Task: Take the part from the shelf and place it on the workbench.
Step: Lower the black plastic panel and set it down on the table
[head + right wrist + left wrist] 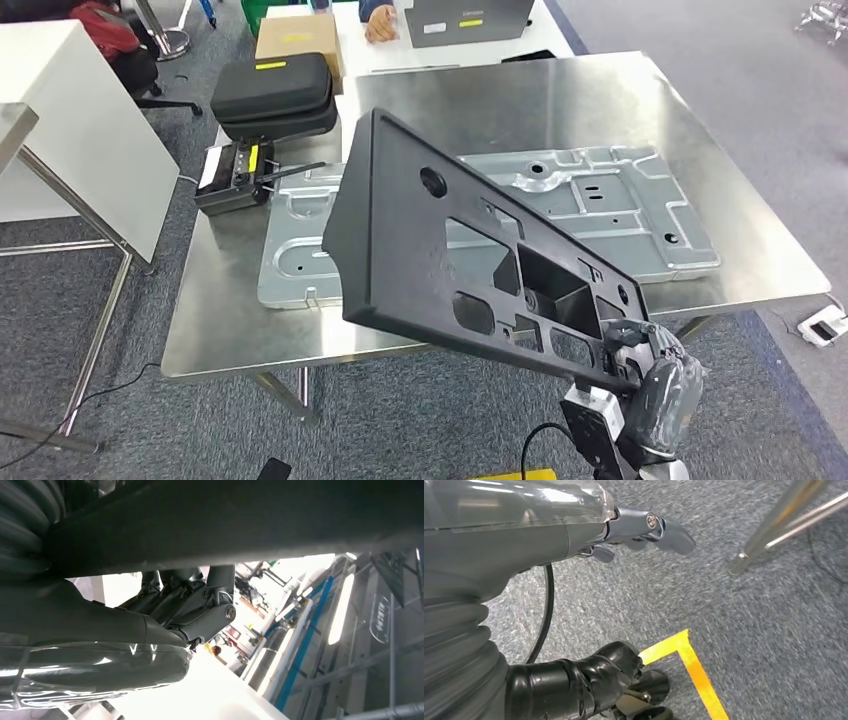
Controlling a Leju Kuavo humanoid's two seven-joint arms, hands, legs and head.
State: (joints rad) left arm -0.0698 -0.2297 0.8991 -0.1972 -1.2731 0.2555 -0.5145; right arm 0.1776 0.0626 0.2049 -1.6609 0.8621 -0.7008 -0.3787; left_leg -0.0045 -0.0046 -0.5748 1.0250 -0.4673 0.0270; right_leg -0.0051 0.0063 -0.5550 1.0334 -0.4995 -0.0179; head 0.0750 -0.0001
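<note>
We see our right hand (640, 355) at about five o'clock in the head view, its fingers closed on the lower right end of the black part (470, 255). In the right wrist view the fingers (200, 612) press up against the dark underside of the part (240, 520). The part is a long flat black plastic panel with round holes and rectangular cut-outs. It is held tilted in the air, its far end rising toward eleven o'clock, over the near edge of the steel workbench (300, 330); it does not rest on the bench.

On the workbench, behind the part, lies a grey stamped metal panel (610, 200), flat, stretching from nine o'clock to three o'clock. At the bench's ten o'clock corner sits a small black device with yellow labels (233, 175), and just beyond it two stacked black zip cases (272, 95). A cardboard box (298, 38) lies farther off at twelve o'clock, beside a person's hand (380, 25).

Our left hand (644, 530) hangs over grey carpet (749, 645), holding nothing, its fingers loosely extended and a little apart. Yellow floor tape (694, 665) forms a corner below it, and a metal table leg (769, 530) stands near.
</note>
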